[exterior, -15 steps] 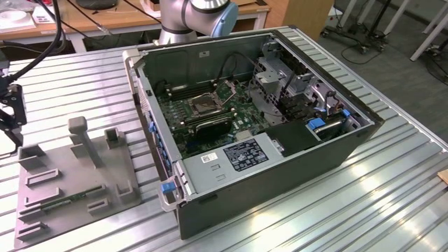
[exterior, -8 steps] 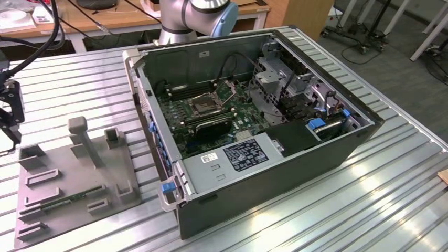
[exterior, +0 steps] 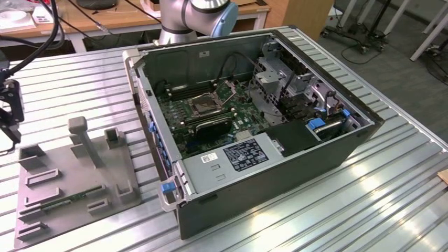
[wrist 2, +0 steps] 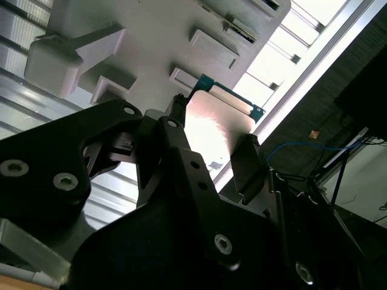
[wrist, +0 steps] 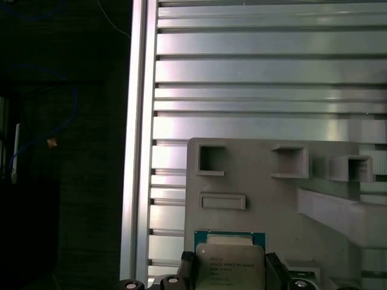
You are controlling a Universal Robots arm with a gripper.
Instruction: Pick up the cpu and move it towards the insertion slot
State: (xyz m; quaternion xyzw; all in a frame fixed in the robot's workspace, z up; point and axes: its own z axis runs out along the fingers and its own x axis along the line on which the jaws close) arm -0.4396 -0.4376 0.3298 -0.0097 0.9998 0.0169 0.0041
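tool point(wrist 2: 211, 128) grips cpu point(wrist: 230, 266) over tray point(wrist: 260, 193)

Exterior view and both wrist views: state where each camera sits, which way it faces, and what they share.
Exterior view: off the arm, raised, looking down at the open computer case, its insertion slot and the grey tray; the arm's joint shows at the top.
First wrist view: on the wrist, looking past the gripper onto the tray and slatted table; fingertips flank the cpu.
Second wrist view: on the wrist, looking along the black gripper linkage at the cpu.
Shared: both wrist views show cpu, gripper, tray.
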